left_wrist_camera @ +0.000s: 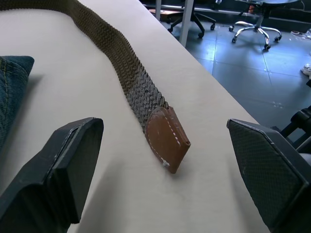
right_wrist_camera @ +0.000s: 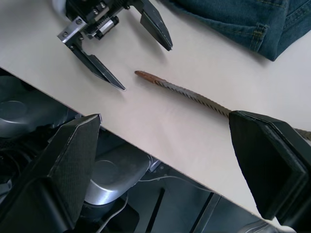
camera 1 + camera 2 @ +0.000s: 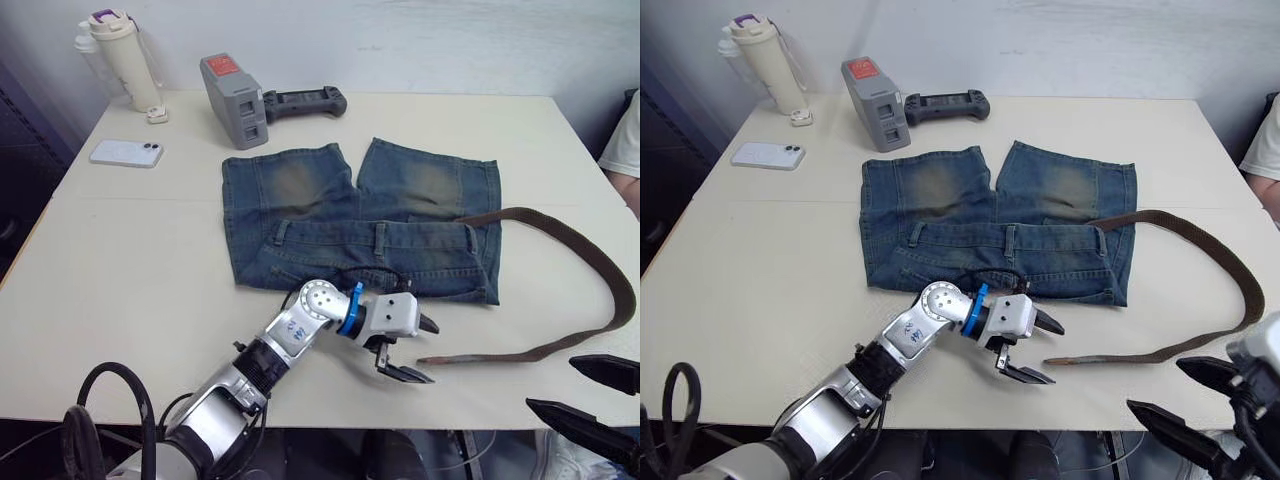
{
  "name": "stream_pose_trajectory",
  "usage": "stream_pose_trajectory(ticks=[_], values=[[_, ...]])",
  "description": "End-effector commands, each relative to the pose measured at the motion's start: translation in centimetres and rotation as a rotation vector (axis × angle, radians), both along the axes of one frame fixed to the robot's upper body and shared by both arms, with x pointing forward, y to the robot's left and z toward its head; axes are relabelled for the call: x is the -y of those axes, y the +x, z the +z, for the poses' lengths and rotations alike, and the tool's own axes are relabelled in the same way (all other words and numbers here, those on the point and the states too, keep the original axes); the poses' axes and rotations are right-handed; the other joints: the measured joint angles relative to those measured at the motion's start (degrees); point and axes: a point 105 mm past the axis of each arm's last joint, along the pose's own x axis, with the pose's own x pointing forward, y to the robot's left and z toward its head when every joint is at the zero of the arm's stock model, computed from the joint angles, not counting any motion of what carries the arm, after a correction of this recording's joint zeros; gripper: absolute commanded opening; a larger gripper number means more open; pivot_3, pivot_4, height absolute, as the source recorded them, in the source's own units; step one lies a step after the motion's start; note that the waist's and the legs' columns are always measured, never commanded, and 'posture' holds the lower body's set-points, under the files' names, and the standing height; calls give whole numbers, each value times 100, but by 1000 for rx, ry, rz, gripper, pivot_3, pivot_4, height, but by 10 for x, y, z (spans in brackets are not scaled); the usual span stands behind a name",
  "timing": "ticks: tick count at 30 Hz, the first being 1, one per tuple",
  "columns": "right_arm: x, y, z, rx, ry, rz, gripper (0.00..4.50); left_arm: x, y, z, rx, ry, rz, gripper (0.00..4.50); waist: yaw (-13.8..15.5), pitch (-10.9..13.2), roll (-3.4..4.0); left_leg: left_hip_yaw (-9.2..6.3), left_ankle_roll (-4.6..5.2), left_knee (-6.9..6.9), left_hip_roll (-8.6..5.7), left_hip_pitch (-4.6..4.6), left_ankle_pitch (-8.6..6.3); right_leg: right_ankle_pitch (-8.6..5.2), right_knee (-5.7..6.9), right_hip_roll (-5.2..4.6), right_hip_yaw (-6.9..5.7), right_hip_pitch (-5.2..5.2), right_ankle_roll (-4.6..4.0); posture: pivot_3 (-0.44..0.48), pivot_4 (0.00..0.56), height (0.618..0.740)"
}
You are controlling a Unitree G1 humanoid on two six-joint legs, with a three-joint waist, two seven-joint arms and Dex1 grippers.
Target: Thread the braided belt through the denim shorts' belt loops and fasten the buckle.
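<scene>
Left eye view: the denim shorts [image 3: 360,220] lie flat near the middle of the pale table [image 3: 150,280], legs pointing to the far edge and the waistband nearer the robot. Short belt loops [image 3: 380,237] stand along that waistband. The braided belt [image 3: 590,260] comes out at the shorts' right side, sweeps out in a wide curve toward the table's right edge and doubles back along the near edge, ending in a tan tip. The left gripper [image 3: 420,352] hovers a little above the table just in front of the waistband, its two black fingers spread apart and holding nothing, the tip of the belt just beside them. At the far left stand a cream bottle [image 3: 122,58], a white phone [image 3: 126,153] and a grey battery pack [image 3: 233,100] with a black controller [image 3: 305,102] beside it.

Right eye view: the right gripper [image 3: 1185,395] hangs past the near right corner, fingers parted and empty, well apart from the belt. The buckle end seems to be tucked in at the shorts' right side, though this is hard to make out.

Left wrist view: the belt's tan leather tip [image 1: 167,138] lies on the table between the two spread fingers [image 1: 68,160], touching neither.

Right wrist view: the belt's tip [image 2: 146,76] points at the opened left gripper [image 2: 141,58], with a corner of the shorts [image 2: 252,19] beyond.
</scene>
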Motion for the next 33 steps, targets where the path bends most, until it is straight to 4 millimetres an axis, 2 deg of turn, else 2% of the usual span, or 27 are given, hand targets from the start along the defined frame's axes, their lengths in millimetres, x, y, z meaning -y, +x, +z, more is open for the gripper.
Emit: stream_pose_trajectory(ticks=[1, 7, 8, 9, 15, 17, 19, 23, 26, 30, 33], values=[[-15, -5, -5, 4, -56, 60, 4500, 8, -4, -6, 40, 7, -13, 3282, 2, 0, 0, 0, 0, 0, 0, 0, 0, 0, -1, 0, 0, 0, 0, 0, 150, 740], [-16, -4, -5, -2, -57, 64, 4500, 10, 7, -4, 69, 1, 20, 641, 3, 0, -1, 0, 0, 0, 0, -1, -1, 0, -1, 0, 0, -1, 0, 0, 150, 740], [-18, -3, -5, -1, -54, 71, 4500, 11, 10, 2, 58, -19, 31, 196, 3, 0, -1, 0, 11, 1, 0, -1, -7, 0, -1, 0, 0, -1, 0, 0, 150, 740], [-19, -3, -5, -1, -48, 80, 4500, 13, 12, 9, 47, -41, 36, 88, 2, 0, 0, 0, 24, 1, 0, -1, -15, 0, -1, 0, 0, -1, 0, 0, 150, 740], [-30, -2, -4, 18, 42, 110, 4500, 5, 13, 61, -210, -130, 34, 88, -8, 0, 1, -1, 27, 1, 0, -3, -16, 0, 1, 1, 0, -1, 0, 0, 150, 740], [-38, -3, -5, 13, 134, 115, 4500, -7, 25, 100, -349, -200, 87, 88, -8, 3, -3, -1, 26, 1, 0, -2, -16, 0, 2, 0, 0, -1, 1, 0, 150, 740], [-44, -4, -6, 0, 223, 117, 4500, -17, 31, 121, -414, -219, 124, 88, -20, 2, -3, -6, 24, 7, 3, -6, -14, 0, 6, 3, -2, -2, 1, 0, 150, 740], [-54, 1, -19, -11, 446, 62, 4500, -27, 33, 129, -493, -178, 155, 88, -31, -1, -5, -14, 7, 14, 6, 2, -7, 0, 10, 8, -10, 18, 1, 0, 150, 740], [-63, 9, -38, -50, 509, 46, 4500, -29, 28, 120, -495, -107, 156, 88, -36, 2, 4, -17, -1, 31, 4, 0, -9, -1, 12, 5, -13, 24, 1, 0, 150, 740], [-62, 44, -49, 142, 753, -234, 4500, -27, 27, 127, -616, -148, 183, 88, -12, -2, 11, -32, -10, 44, 7, -11, -10, -1, 11, 10, -23, 21, 1, 0, 150, 740], [-68, 54, -51, 183, 859, -280, 4500, -29, 27, 134, -675, -174, 189, 88, -50, -6, 24, -18, -13, 44, 4, -15, -11, -1, 30, 7, -10, 11, 2, 0, 150, 740]])
